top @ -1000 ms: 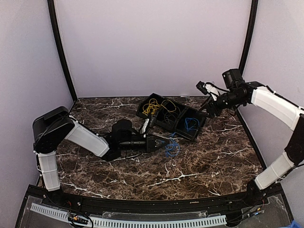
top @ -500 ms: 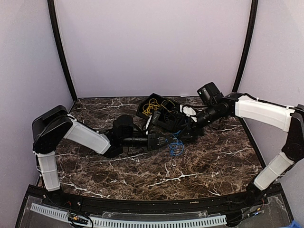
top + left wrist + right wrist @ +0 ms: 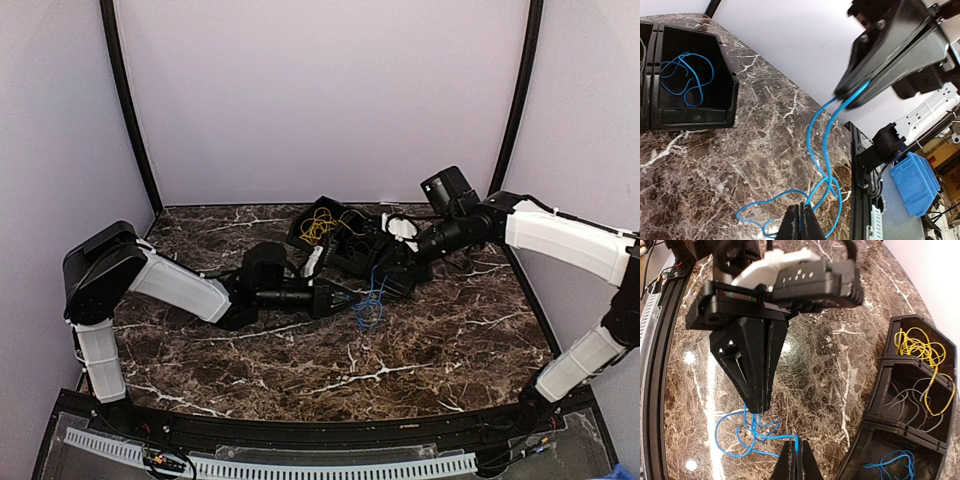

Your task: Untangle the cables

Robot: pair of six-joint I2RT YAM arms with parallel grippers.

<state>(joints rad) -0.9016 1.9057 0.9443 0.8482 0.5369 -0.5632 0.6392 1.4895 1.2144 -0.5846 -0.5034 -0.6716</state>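
Landmark: a black three-compartment bin [image 3: 875, 395] is being used as the reference; it is being carried by the dark marble surface [image 3: 450, 330].

Blue cable [image 3: 822, 145]: it is being gripped at two places just beside the bin, on the side facing the arm bases. Two strands are being drawn upward from the lower grip to the higher one. The remaining loops are being left slack above the surface near the bin's front.

Right pincer [image 3: 852, 100]: it is being pressed shut on the upper part of the blue cable. It is being held raised above the surface, close to the bin's front edge.

Left pincer [image 3: 759, 407]: it is being clenched on the blue cable lower down, well above the surface. It is placed in front of the bin and farther from it than the right pincer.

Yellow cable [image 3: 920, 347]: it is being contained as a loose coil in one end compartment of the bin, with one strand draped over the divider into the middle compartment.

Grey cable [image 3: 910, 402]: it is being contained in the bin's middle compartment.

Second blue cable [image 3: 687, 80]: it is being contained in the bin's other end compartment, apart from the gripped cable.

Blue crate [image 3: 912, 182]: it is being seen well apart from the bin, beyond the surface's edge.
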